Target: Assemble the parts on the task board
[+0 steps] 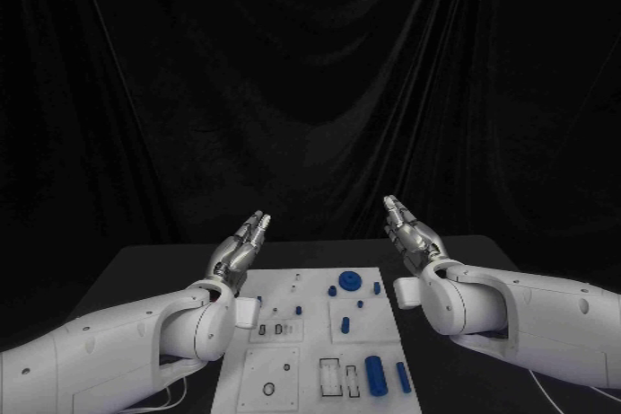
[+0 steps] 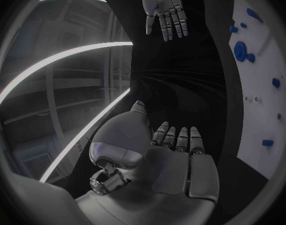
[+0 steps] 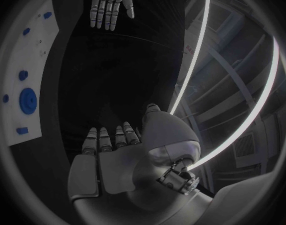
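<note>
The white task board [image 1: 315,293] lies in the middle of the black table, with small blue parts on it: a round disc [image 1: 349,279] near its far end, a long cylinder [image 1: 375,375] and a thin bar [image 1: 403,377] near its front right. My left hand [image 1: 243,243] is raised above the board's far left corner, fingers straight and together, holding nothing. My right hand [image 1: 412,231] is raised beyond the board's far right corner, likewise flat and empty. The left wrist view has my left hand [image 2: 162,150], the right hand [image 2: 163,10] opposite, and the board [image 2: 262,100]. The right wrist view has my right hand [image 3: 118,155], the left hand [image 3: 110,5] and the board [image 3: 32,80].
The black table [image 1: 143,270] runs out to both sides of the board, and a black curtain [image 1: 310,91] hangs behind it. Empty rectangular slots [image 1: 339,378] and a small ring [image 1: 268,389] sit at the board's front end.
</note>
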